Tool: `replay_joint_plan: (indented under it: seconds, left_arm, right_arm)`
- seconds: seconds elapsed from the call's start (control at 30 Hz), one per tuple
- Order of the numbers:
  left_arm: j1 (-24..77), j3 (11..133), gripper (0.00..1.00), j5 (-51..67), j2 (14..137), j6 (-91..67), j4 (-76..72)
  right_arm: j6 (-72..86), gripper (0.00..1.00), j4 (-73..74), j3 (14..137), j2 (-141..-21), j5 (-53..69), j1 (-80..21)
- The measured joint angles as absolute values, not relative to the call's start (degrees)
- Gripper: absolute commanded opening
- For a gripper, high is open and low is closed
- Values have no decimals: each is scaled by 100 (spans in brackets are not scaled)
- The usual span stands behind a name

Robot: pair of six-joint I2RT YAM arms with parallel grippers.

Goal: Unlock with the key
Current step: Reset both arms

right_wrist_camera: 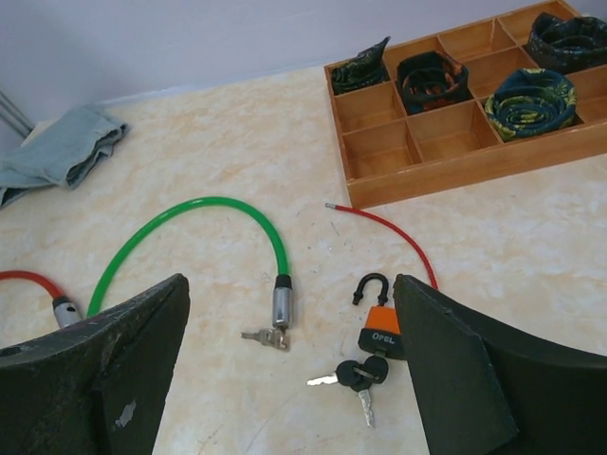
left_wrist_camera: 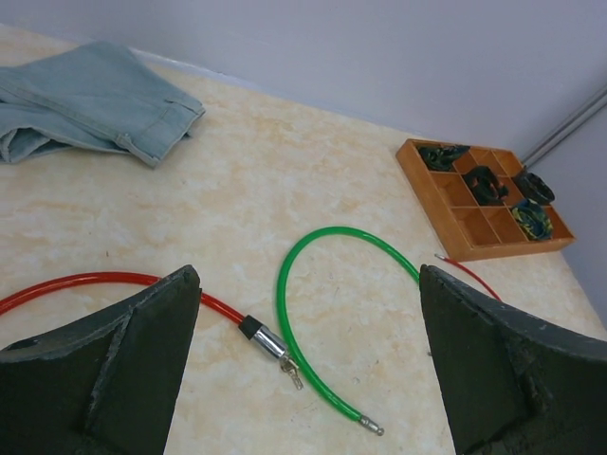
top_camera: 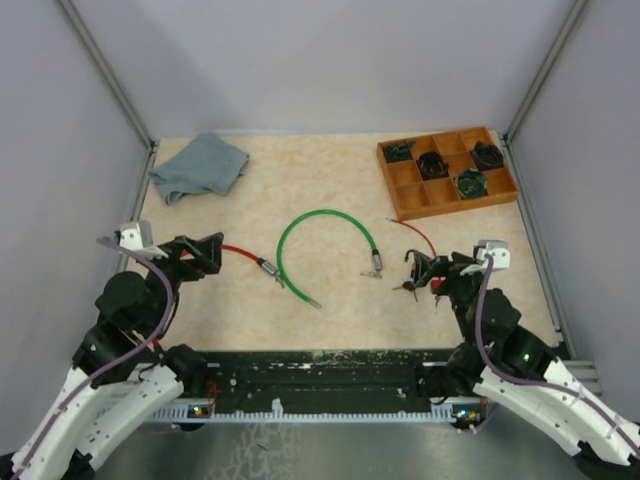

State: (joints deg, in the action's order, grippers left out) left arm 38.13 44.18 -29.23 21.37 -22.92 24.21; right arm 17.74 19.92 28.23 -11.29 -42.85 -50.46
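**Workspace with both arms at rest above the table.** Your left gripper [left_wrist_camera: 305, 273] hangs with its jaws spread wide and holds nothing. Between its fingers, in the left wrist view, you see a red cable [left_wrist_camera: 95, 282] that ends in a metal barrel, and beside it the green cable lock [left_wrist_camera: 313, 248] curving in an arch.

Your right gripper [right_wrist_camera: 289, 280] also has its jaws fully apart and empty. The orange padlock [right_wrist_camera: 379, 327] lies flat on the table just inside the right-hand finger [right_wrist_camera: 474, 379], apart from it. Its black shackle [right_wrist_camera: 370, 284] arches over the body, and one leg seems to end clear of it. The black-headed keys [right_wrist_camera: 356, 377] lie at the base of the padlock. You cannot tell whether one sits in the keyhole.

A small key [right_wrist_camera: 266, 336] rests at the foot of the green cable's barrel [right_wrist_camera: 282, 303]. A thin red cable end [right_wrist_camera: 389, 227] runs from behind the right gripper's right-hand finger towards the wooden tray [top_camera: 395, 185], which stands at the far right and holds dark coiled items in some compartments. A blue-grey cloth [top_camera: 200, 165] lies crumpled at the far left.
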Motion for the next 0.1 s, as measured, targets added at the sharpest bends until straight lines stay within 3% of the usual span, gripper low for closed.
replay_joint_plan:
  seconds: [0.1]
  left_arm:
    - [3813, 4418, 100, -2982, 2130, -2220, 2421]
  right_arm:
    - [1772, 88, 2023, 2823, -1129, -4296, -5043]
